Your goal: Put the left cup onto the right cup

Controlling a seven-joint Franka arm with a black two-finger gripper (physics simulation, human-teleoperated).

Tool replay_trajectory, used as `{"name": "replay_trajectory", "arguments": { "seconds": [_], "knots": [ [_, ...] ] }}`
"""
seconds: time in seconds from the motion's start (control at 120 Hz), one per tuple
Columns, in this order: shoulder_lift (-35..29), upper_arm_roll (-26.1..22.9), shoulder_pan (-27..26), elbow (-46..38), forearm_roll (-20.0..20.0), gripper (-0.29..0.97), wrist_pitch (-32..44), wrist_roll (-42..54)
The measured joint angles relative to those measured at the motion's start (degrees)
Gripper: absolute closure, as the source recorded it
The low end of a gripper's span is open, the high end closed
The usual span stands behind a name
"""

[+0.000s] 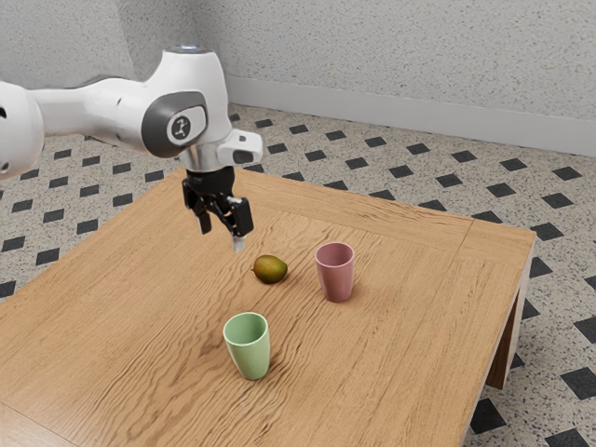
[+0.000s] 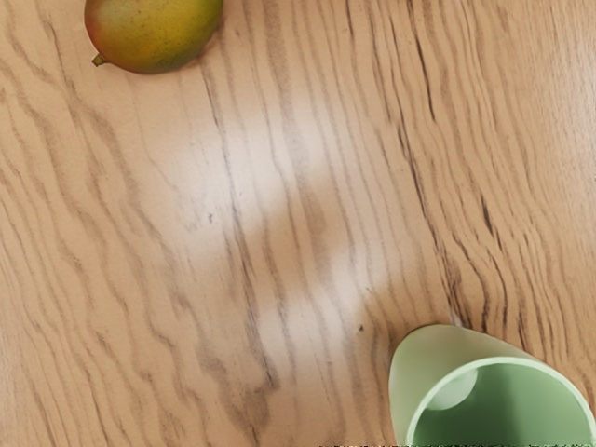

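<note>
Green cup (image 1: 248,346) upright on wood table (image 1: 112,317), pink cup (image 1: 334,272) apart, mango (image 1: 270,269) nr it, gripper (image 1: 222,233) aloft, jaws parted, empty.

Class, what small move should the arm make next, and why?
Probably shift the gripper over the green cup. It hangs above the table near the mango, touching neither cup, and the green cup stands upright, apart from the pink cup.

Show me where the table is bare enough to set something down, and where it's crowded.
Widest bare patch: the table left of the green cup and mango in the exterior view. Also bare: the view's right corner beyond the pink cup. Crowded: the middle, where mango and pink cup stand close but apart, the green cup just in front.
</note>
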Motion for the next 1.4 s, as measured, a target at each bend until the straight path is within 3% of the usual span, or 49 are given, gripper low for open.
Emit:
{"name": "replay_trajectory", "arguments": {
  "seconds": [1.4],
  "knots": [
    [-2.09,-0.58,-2.26,-12.74,-0.82,0.02,7.79,3.30]
  ]
}}
